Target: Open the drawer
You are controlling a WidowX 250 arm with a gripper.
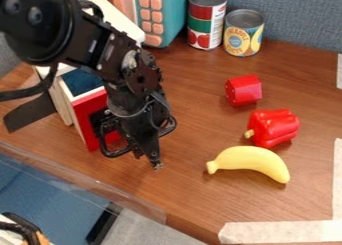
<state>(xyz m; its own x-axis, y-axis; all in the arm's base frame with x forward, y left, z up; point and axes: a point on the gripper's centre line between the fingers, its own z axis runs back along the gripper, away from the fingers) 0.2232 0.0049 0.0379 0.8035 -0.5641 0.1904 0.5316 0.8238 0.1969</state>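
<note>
The black gripper hangs down just right of a small box's red front, its lower end low over the wooden table. The box has white side panels and a dark blue area behind the red front's white top edge. The arm and gripper cover much of the red front and the box's top, so whether the drawer is open or closed cannot be told. A dark part stands against the red front, partly behind the gripper; contact with the gripper cannot be made out.
On the table lie a yellow banana, a red pepper and a red block. Two cans and a teal toy with pink buttons stand at the back. A clear edge strip runs along the front left.
</note>
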